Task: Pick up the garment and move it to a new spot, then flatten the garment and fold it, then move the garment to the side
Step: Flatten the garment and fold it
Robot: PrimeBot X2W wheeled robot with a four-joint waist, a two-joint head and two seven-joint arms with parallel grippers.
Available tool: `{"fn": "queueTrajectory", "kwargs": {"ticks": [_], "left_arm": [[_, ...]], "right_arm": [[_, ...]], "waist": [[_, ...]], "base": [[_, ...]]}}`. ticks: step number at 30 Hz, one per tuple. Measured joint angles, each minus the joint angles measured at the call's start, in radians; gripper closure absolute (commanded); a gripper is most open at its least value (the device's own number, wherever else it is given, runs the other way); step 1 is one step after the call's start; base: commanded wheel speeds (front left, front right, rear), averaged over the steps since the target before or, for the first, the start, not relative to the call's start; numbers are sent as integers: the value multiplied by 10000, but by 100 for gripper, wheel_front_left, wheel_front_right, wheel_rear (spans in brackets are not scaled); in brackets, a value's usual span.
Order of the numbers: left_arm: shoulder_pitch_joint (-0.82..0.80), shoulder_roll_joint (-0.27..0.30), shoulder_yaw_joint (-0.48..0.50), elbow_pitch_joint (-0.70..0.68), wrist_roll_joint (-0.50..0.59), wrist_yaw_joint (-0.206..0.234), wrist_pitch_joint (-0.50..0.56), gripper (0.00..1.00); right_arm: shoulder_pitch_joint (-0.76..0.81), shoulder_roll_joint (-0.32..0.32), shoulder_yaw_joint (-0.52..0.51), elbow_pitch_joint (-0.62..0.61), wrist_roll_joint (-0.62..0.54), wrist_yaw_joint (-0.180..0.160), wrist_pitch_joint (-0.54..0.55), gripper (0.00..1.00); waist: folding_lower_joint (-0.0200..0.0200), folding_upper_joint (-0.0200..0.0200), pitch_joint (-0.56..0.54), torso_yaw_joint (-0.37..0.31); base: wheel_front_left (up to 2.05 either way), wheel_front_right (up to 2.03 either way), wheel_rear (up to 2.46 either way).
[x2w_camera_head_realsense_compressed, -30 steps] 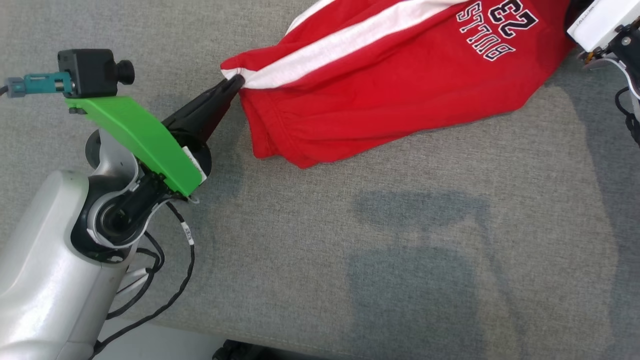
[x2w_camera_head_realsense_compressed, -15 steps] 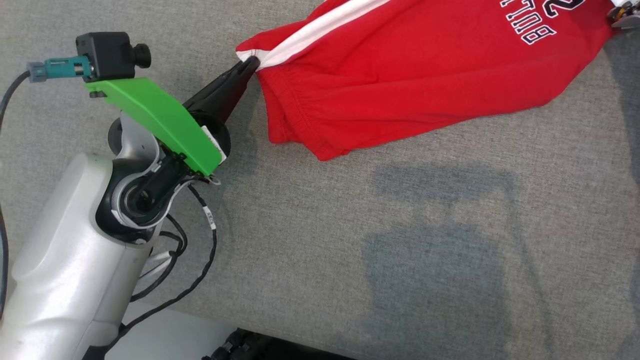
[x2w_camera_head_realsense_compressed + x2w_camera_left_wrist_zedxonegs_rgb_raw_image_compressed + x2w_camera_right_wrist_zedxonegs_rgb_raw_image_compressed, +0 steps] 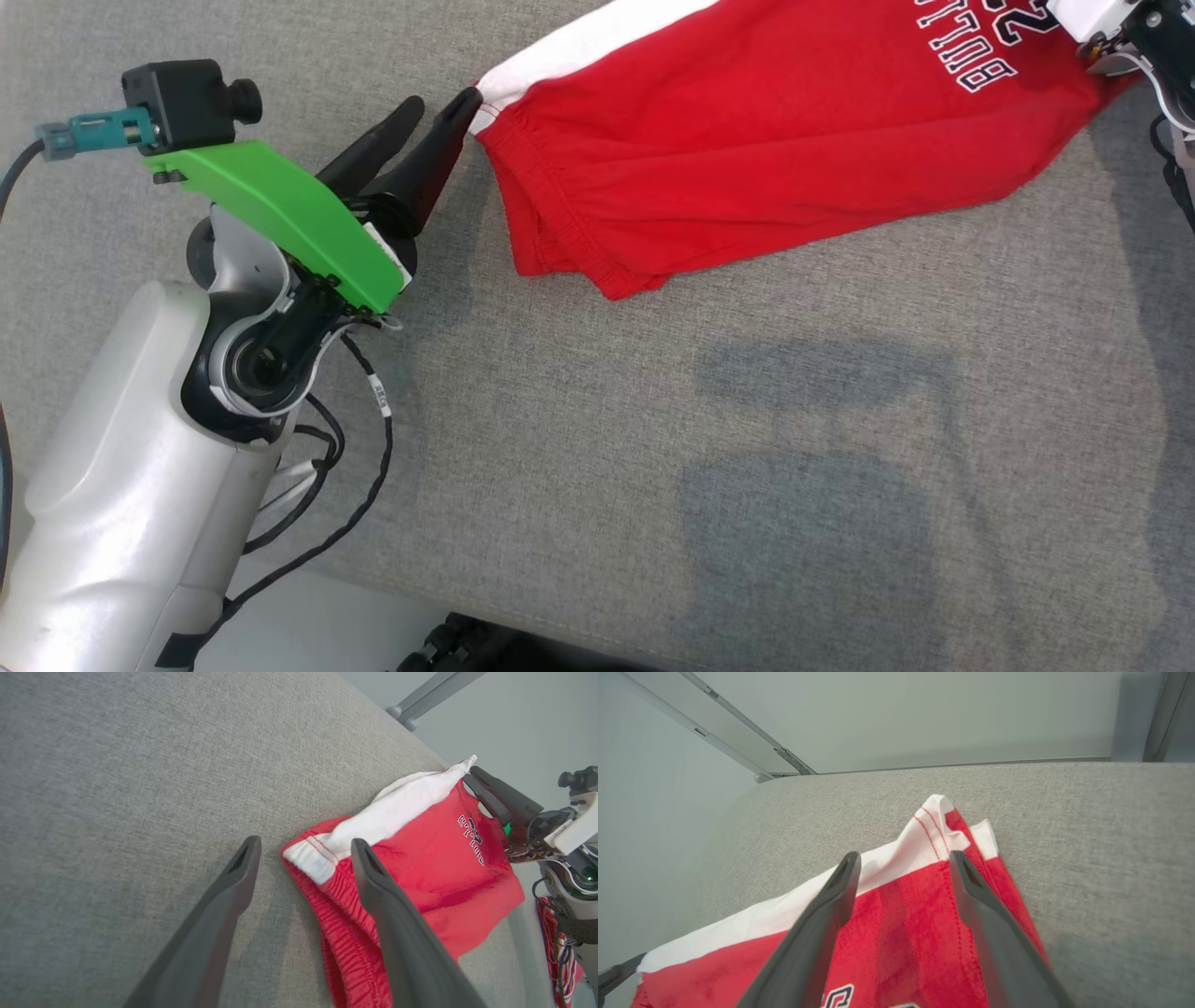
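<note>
Two pincers: both have their fingers spread, and we see neither clamped on anything.
Left pincer point(image 3: 437, 105): wide open and low over the worktop. The garment's white corner lies between its fingertips, against the finger nearer the cloth. The other finger is over bare grey.
Right pincer point(image 3: 904, 857): also wide open, its fingers straddling the opposite white-edged corner from above. We cannot tell whether they touch the cloth.
Garment point(image 3: 747, 159): red, with a white stripe along one side and white-outlined dark lettering. It lies stretched on the worktop between the two pincers, its gathered edge at the left pincer's end.
Worktop point(image 3: 653, 448): grey woven cover, bare in front of the garment, with soft shadows on it.
Left arm: we see a pale forearm, a green bracket point(image 3: 280, 224) carrying a black camera point(image 3: 182, 89), and loose black cables point(image 3: 364, 485).
</note>
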Motion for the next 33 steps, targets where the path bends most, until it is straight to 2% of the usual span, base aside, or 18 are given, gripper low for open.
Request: {"fn": "queueTrajectory", "kwargs": {"ticks": [6,10,13,16,18,28,33], "left_arm": [[0,169,4,31,654,-77,-554,0],[2,826,303,-146,1910,-35,-1515,0],[4,1116,326,-447,2777,25,-2222,0],[79,920,186,-656,3177,46,-2734,0],[316,754,190,-803,3208,151,-2986,0],[1259,646,-96,-938,4186,311,-4255,0],[1690,468,-274,-715,4266,351,-4583,0]], "right_arm": [[-182,-40,86,-31,-153,205,-211,0],[-312,-261,516,-194,-558,278,-90,0],[-286,-704,786,-75,-842,278,234,0],[-139,-1312,817,215,-1131,276,347,0],[59,-1471,832,414,-1168,268,491,0],[362,-1371,746,857,-794,255,1032,0],[372,-1453,930,1049,-535,268,1802,0]], "waist": [[0,0,-217,-168],[0,0,-377,-332],[0,0,-498,-426],[-1,0,-562,-386],[0,0,-565,-300],[0,1,-548,131],[-1,0,-712,248]], "base": [[0,0,0],[0,0,0],[0,0,0],[0,0,0],[0,0,0],[0,0,0],[0,0,0]]}}
